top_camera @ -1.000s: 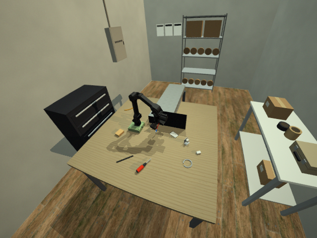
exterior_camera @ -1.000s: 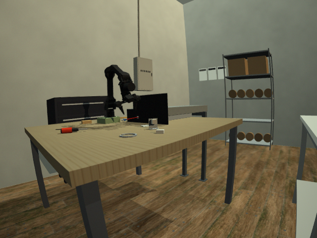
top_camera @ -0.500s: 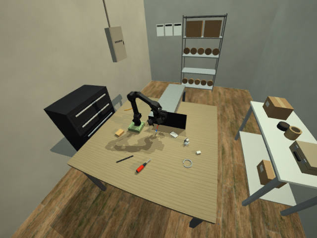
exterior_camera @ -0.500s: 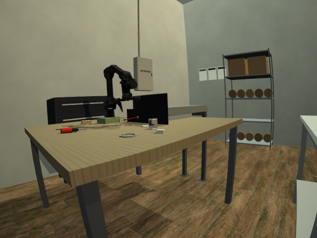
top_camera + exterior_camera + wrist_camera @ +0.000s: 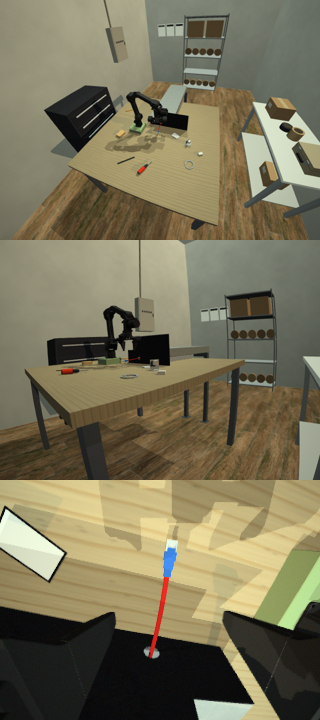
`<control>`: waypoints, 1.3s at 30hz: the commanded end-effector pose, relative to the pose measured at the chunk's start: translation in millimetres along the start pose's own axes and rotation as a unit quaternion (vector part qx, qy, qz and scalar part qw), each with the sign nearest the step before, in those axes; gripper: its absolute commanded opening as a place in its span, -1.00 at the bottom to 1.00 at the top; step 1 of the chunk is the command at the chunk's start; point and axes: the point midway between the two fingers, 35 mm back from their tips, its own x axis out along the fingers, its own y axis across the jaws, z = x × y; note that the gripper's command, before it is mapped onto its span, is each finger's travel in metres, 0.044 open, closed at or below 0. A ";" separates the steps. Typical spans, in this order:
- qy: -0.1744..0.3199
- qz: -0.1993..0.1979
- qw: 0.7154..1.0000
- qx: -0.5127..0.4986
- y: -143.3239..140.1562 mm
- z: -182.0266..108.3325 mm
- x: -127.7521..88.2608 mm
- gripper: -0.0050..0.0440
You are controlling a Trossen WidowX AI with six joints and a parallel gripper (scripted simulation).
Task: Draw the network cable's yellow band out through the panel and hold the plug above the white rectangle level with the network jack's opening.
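Observation:
A red network cable (image 5: 160, 612) (image 5: 159, 126) (image 5: 133, 359) comes out of a hole in the black upright panel (image 5: 165, 682) (image 5: 178, 121) (image 5: 155, 348). It ends in a blue boot with a clear plug (image 5: 171, 555) (image 5: 157, 132) (image 5: 125, 360), held out a little above the table. I see no yellow band. My gripper (image 5: 169, 616) (image 5: 155, 120) (image 5: 128, 345) is open and empty. It hangs above the cable, one finger on each side, close to the panel's front. The white rectangle (image 5: 30, 550) (image 5: 175, 135) (image 5: 145, 367) lies on the table to the side of the plug.
The network jack on its bracket (image 5: 188, 142) (image 5: 154, 364) stands past the rectangle. The arm's green base (image 5: 137, 127) (image 5: 300, 585) is close by. An orange block (image 5: 120, 133), a black pen (image 5: 125, 160), a red screwdriver (image 5: 142, 168), a wire ring (image 5: 189, 164) and a small white block (image 5: 200, 153) lie on the table.

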 end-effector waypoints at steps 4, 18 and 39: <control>-0.026 0.016 0.996 0.089 2.1 0.0 -8.7 1.00; -0.025 0.007 0.996 0.090 0.0 2.2 44.5 1.00; -0.025 0.007 0.996 0.091 1.5 3.9 66.1 1.00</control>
